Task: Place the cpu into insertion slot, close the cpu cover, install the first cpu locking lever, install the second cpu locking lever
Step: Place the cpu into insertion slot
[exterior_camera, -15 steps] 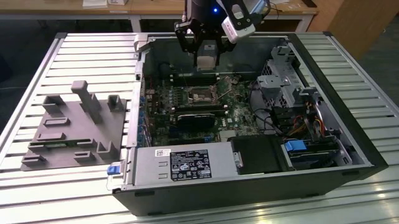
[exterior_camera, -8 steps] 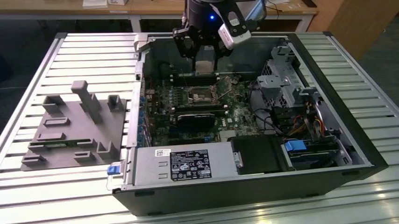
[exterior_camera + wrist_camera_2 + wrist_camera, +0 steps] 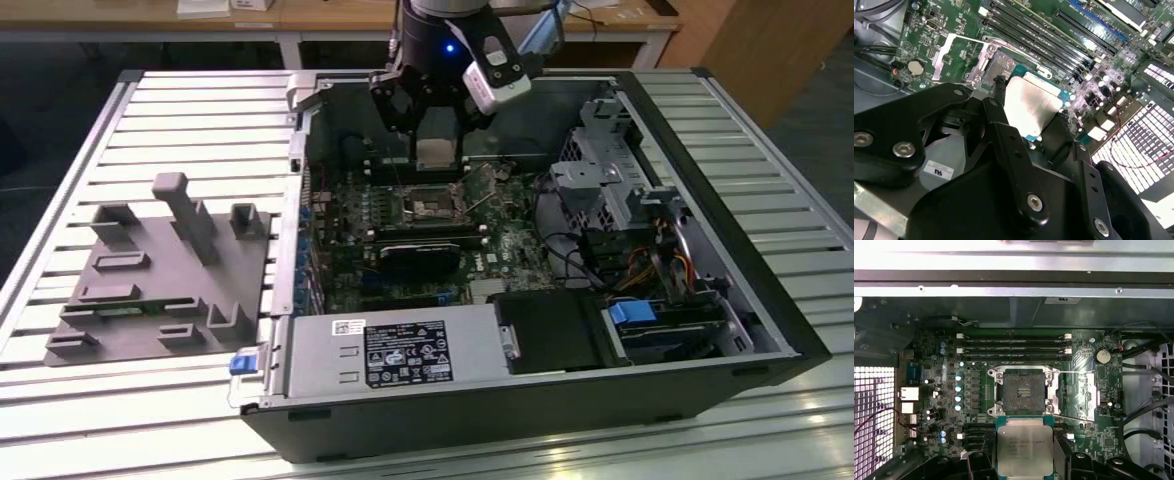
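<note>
1. The gripper (image 3: 438, 138) is hanging inside the open computer case (image 3: 534, 420), which is lying on its side on the slatted counter (image 3: 747, 110).
2. The gripper is clamping the cpu (image 3: 1024, 447): its jaws are pressing against two opposite edges of the chip. The silver-grey metal top is facing the camera in both wrist views.
3. The cpu is being carried above the motherboard (image 3: 1104, 440) and is not seated. In the exterior view it is hovering just beyond the insertion slot (image 3: 430, 205), toward the far wall of the case.
4. The insertion slot (image 3: 1024, 392) is lying bare, showing its dark centre and silvery rim. Long black memory slots (image 3: 1014, 347) are running alongside it.
5. The cpu cover (image 3: 1076, 395) is standing flipped open, lying beside the insertion slot rather than over it. In the second wrist view the cpu cover (image 3: 961, 60) is showing green board through its window.
6. A grey fixture (image 3: 160, 270) is resting on the counter at the exterior view's left, well apart from the gripper.
</note>
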Robot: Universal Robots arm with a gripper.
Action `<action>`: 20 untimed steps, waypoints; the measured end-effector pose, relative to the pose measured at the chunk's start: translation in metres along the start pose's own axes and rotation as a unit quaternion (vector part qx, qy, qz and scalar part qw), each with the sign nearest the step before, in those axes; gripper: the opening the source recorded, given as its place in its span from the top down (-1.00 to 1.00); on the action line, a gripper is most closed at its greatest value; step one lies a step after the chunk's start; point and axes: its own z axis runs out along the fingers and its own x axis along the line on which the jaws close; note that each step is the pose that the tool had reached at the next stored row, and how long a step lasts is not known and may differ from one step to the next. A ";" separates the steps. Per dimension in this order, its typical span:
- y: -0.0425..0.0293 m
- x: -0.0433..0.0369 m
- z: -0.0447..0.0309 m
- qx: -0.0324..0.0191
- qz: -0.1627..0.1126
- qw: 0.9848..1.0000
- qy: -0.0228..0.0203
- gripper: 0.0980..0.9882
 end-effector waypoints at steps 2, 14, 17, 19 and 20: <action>0.0010 0.0003 0.0030 0.003 0.000 1.000 0.000 0.00; 0.0035 0.0008 0.0154 0.006 0.020 1.000 -0.002 0.00; 0.0035 0.0008 0.0166 0.007 0.047 0.999 -0.004 0.00; 0.0034 0.0008 0.0173 0.007 0.065 0.998 -0.004 0.00; 0.0034 0.0008 0.0177 0.007 0.074 0.997 -0.005 0.00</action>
